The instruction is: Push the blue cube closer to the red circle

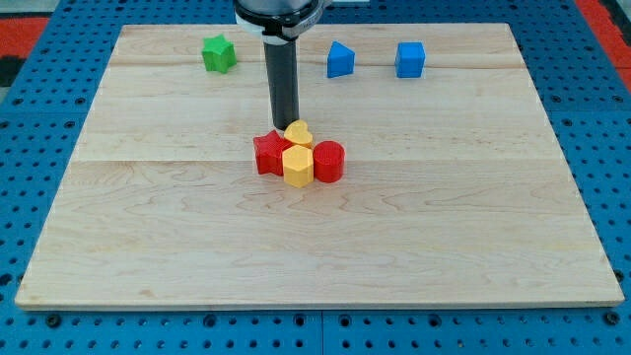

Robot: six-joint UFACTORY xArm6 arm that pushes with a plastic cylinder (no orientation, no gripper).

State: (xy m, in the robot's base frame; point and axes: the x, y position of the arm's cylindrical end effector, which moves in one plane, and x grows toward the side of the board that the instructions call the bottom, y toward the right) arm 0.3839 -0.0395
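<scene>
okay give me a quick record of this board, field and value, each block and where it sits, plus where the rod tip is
board: wooden board
my tip: at the central cluster's top edge, beside the yellow heart
blue cube: top right, alone
blue block: left of the blue cube, shape unclear
green star: top left
red circle: cluster's right side
yellow hexagon: cluster's front
yellow heart: cluster's back
red star: cluster's left side

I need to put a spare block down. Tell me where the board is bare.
Bare: the whole lower board below the red circle, plus both side stretches. Crowded: the centre cluster, where my tip sits beside the yellow heart, and the top edge beside the blue cube.
</scene>
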